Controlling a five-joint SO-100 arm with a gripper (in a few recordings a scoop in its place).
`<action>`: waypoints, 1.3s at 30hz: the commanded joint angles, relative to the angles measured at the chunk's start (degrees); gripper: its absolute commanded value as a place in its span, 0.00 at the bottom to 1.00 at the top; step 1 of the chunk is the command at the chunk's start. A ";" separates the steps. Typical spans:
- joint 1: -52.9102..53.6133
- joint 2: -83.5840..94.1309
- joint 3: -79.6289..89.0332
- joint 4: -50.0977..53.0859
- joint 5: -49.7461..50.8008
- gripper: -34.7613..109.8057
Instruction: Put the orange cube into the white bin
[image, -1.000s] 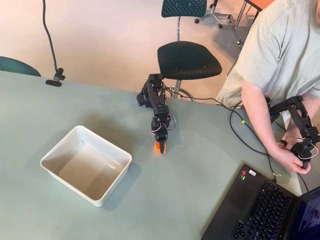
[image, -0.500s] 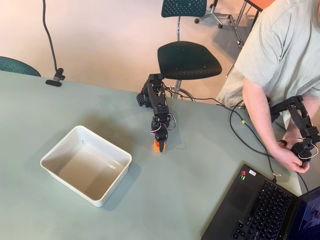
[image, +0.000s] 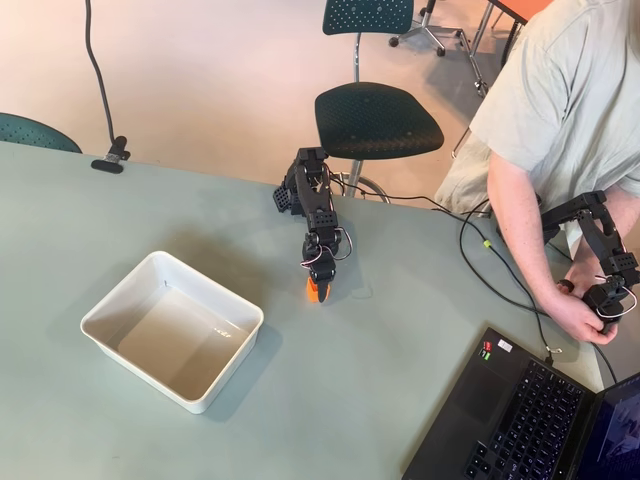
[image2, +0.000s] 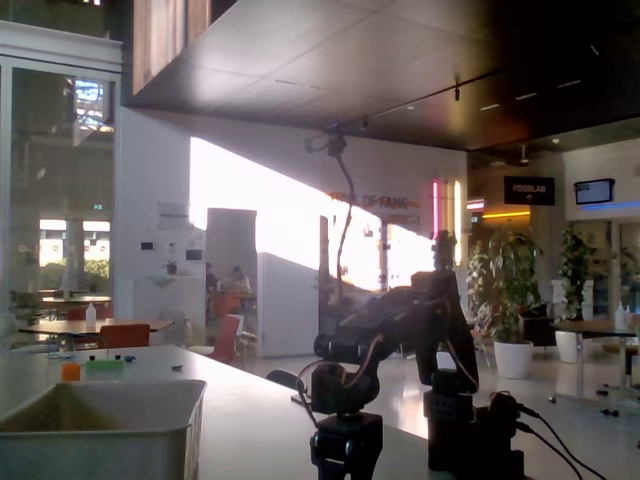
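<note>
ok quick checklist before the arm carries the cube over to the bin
1. gripper down at the orange cube: ok.
2. Jaws firmly shut on the cube: cannot tell, the fingers hide the contact.
3. Cube lifted off the table: cannot tell.
4. white bin upright with nothing inside it: ok.
5. Tabletop between cube and bin free of obstacles in the overhead view: ok.
6. laptop and cables lie on the far side from the bin: ok.

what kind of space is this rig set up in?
Probably an open campus or office lobby, not a lab: café-style tables and chairs, potted plants and lit wall signs behind a shared table with a laptop.
</note>
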 joint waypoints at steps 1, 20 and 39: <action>-0.18 0.44 -1.67 0.18 0.18 0.46; -0.09 1.49 -1.76 0.70 0.18 0.45; 4.39 15.29 -26.02 1.14 -0.53 0.45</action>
